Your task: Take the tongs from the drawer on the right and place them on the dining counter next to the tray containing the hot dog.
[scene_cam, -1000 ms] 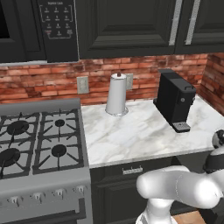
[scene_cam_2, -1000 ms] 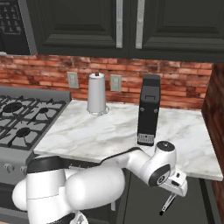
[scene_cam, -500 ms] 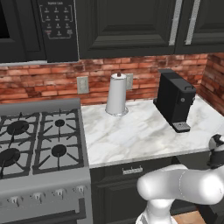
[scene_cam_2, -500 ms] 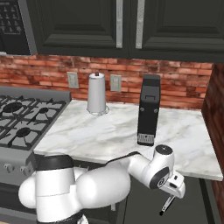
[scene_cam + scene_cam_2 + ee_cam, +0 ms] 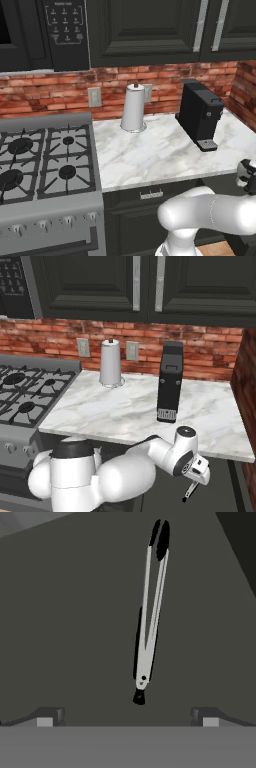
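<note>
Hand view: gripper [image 5: 127, 716] jaws spread wide, holding nothing, tips low w/ gap between them. Just beyond, tongs [image 5: 149, 612] lie flat on dark drawer [image 5: 60, 627] floor, hinge end nearest the fingers, black tips far end, arms slightly apart.

Right base view: gripper [image 5: 199, 474] sits low below front edge of marble worktop [image 5: 120, 411], tongs [image 5: 188, 491] seen as thin dark stick under it. On worktop: black coffee machine [image 5: 169, 381], further back paper towel roll [image 5: 110, 363] by brick wall. Stove [image 5: 25, 396] at left.
</note>
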